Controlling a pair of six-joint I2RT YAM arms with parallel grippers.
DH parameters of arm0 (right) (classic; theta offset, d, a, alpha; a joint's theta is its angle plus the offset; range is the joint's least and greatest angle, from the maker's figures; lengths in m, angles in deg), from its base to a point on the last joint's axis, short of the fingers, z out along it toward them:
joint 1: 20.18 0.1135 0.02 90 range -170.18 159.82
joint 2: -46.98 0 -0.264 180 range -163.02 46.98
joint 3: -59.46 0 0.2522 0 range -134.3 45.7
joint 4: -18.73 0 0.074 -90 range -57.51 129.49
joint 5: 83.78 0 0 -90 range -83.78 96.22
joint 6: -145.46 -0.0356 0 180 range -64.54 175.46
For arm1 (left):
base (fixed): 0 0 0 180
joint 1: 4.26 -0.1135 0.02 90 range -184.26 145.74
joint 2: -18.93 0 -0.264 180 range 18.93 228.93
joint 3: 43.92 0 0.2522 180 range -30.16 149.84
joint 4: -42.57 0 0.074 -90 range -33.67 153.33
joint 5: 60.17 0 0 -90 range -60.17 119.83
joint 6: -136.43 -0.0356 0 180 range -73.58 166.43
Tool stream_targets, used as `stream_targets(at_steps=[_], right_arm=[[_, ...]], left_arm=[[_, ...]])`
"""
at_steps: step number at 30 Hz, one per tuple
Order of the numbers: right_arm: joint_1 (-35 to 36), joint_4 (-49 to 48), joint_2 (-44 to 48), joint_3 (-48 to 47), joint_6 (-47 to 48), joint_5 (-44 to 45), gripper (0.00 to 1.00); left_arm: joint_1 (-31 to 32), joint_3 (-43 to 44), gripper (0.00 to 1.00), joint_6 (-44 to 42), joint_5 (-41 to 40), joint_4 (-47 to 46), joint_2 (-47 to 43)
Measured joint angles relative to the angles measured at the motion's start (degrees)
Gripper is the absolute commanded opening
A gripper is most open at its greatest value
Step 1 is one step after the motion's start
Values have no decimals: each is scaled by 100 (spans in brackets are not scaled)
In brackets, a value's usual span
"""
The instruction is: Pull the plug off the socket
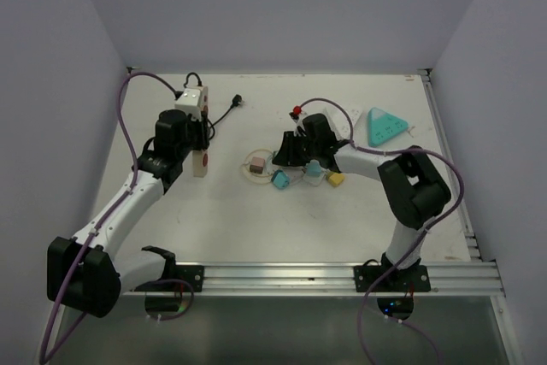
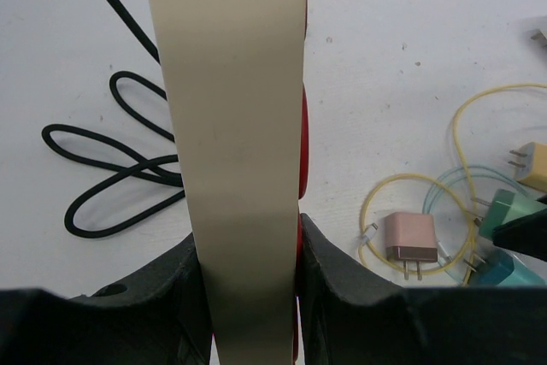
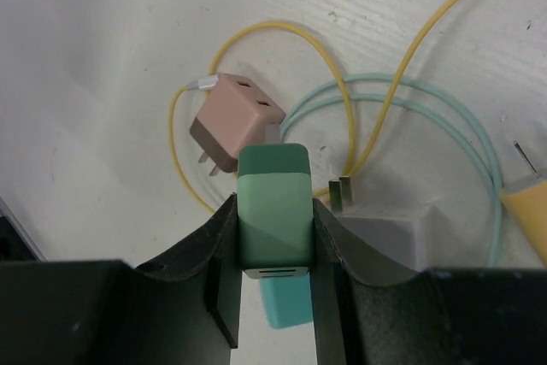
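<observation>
The left claw (image 2: 248,250) clamps the cream strip (image 2: 231,108), seemingly lifted; the right claw (image 3: 273,241) clamps a green plug (image 3: 273,198) near the pink plug (image 3: 235,121).

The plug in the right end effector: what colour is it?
The plug is green, clearest in the right wrist view.

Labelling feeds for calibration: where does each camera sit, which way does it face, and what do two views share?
Top external: above and behind the arms, looking down on the table; both arms show.
Left wrist: behind the left claw, facing along the cream power strip it grips; its fingers show.
Right wrist: behind the right claw, facing down at the green plug it grips; its fingers show.
Shared: both wrist views show the pink charger.
</observation>
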Motion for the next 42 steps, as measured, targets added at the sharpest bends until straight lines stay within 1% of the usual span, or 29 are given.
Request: stream_targets(at_steps=[2,3,4,5,6,10,13,17,21,24,28,30,34,36,38,39,41,42], right_arm=[[-31,-173,-319,0,-85,-76,25],[-50,-256,-437,4,-133,-105,39],[-72,-321,-496,9,-175,-131,47],[-94,-363,-501,15,-203,-144,52],[-118,-398,-487,17,-199,-138,64],[-160,-280,-304,39,-96,20,80],[-170,48,74,42,72,245,87],[-170,525,852,42,291,479,91],[-170,962,1893,42,520,656,93],[-170,1215,2623,92,632,752,94],[-170,1517,3620,332,708,848,96],[-170,1705,4039,479,732,909,96],[-170,2044,4684,713,772,1067,97],[-170,2157,4992,848,789,1158,98],[-170,2277,5250,942,817,1259,98],[-170,2337,5355,970,833,1303,98],[-170,2450,5490,979,870,1401,98],[-170,2474,5536,979,883,1427,99]], left_arm=[[0,0,0,0,57,-2,0],[0,0,0,0,87,0,2],[0,0,0,2,116,0,2],[0,0,0,2,142,-2,4],[0,0,0,4,162,0,7],[0,0,0,28,229,-2,20],[0,0,0,68,302,0,79],[-28,4,0,120,437,-2,251],[-192,39,0,236,702,11,575],[-433,138,1,396,957,22,938],[-951,203,6,815,1582,7,1491],[-1180,227,6,1023,1856,4,1777],[-1388,302,8,1294,2347,0,2352],[-1403,358,11,1375,2603,-2,2603],[-1416,382,17,1467,2846,-4,2761],[-1434,396,23,1502,2931,0,2813],[-1469,439,30,1526,3036,0,2896],[-1484,470,38,1543,3060,4,2935]])
